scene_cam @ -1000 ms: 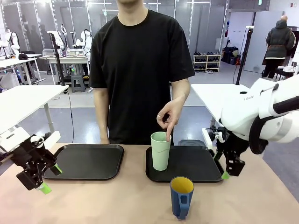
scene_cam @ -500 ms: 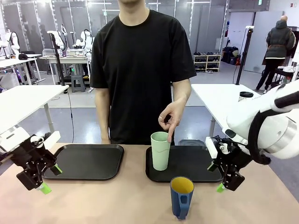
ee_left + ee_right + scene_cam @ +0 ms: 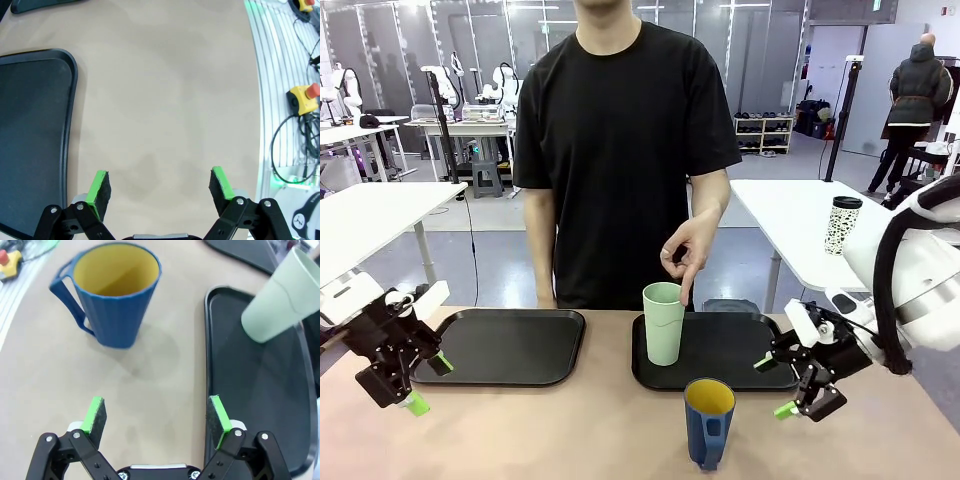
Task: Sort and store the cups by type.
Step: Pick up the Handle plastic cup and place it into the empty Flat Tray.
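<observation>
Saw pale green tumbler (image 3: pixel 663 325) upright, open end up, on near-left part of rt-hand black tray (image 3: pixel 730 350). Noted person's hand (image 3: pixel 688 252) just above tumbler's far rim, index finger pointed down at it; couldn't tell whether touching. Found dark blue mug (image 3: pixel 708 420) w/ yellow inside upright on bare counter (image 3: pixel 570 430), just in front of that tray's near edge, apart from tumbler, handle turned toward robot's side. Found rt tool (image 3: pixel 774 386) low over counter near tray's near-rt corner, to rt of mug & apart from it, tilted, green pads wide apart w/ bare counter showing between them. In rt wrist view, saw mug ahead & to pic left, tumbler at upper rt on tray, and tray's rim running up past the rt-hand pad. Found left tool (image 3: pixel 428 383) at counter's left side, beside near-left corner of left-hand black tray (image 3: pixel 505 345), pads likewise wide apart, clamped on nothing. In left wrist view, saw plain counter between pads, tray edge along pic left, yellow box w/ red button (image 3: pixel 303 97) & cables at pic rt beyond counter's edge. Spotted white speckled travel cup (image 3: pixel 841 224) w/ black lid upright on white side counter (image 3: pixel 790 215) behind, well apart from both trays.
</observation>
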Controlling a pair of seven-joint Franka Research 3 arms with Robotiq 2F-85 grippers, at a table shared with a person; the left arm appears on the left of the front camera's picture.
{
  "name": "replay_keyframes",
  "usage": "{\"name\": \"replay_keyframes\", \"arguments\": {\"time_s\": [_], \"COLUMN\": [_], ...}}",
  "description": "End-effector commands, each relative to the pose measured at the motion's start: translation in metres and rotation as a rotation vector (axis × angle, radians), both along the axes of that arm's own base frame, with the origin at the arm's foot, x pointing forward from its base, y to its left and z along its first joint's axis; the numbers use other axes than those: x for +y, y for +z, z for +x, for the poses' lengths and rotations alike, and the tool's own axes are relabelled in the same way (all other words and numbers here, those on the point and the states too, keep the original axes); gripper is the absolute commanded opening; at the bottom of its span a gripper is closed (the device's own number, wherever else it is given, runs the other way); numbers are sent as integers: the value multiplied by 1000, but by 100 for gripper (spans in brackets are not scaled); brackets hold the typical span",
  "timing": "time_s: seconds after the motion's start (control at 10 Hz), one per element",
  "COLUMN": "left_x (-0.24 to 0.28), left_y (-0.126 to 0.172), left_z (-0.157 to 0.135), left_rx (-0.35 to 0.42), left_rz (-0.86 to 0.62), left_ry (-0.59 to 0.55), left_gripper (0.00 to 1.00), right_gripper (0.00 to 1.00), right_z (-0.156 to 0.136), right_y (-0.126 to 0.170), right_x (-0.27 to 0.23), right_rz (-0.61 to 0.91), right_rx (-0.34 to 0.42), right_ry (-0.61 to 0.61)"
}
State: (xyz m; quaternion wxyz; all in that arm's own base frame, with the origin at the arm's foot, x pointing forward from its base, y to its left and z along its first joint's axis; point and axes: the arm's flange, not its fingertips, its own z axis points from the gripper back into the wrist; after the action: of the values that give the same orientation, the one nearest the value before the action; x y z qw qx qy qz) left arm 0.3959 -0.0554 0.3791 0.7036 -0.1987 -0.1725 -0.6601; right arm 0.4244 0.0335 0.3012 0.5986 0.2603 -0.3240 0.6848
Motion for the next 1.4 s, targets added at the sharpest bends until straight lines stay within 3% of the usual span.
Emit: {"name": "replay_keyframes", "arguments": {"time_s": [0.0,0.6,1.3], "left_x": [-1,-1,-1], "left_y": [-3,-3,-3], "left_z": [0,0,0], "left_rx": [-15,-15,-15], "left_rz": [-3,-3,-3], "left_ry": [9,9,9], "left_gripper": [100,100,100], "right_gripper": [100,100,100], "right_z": [15,22,20], "right_y": [-23,-59,-61], "right_x": [-11,-16,-15], "right_rz": [111,361,344], "right_rx": [7,89,138], "right_ry": [15,27,23]}}
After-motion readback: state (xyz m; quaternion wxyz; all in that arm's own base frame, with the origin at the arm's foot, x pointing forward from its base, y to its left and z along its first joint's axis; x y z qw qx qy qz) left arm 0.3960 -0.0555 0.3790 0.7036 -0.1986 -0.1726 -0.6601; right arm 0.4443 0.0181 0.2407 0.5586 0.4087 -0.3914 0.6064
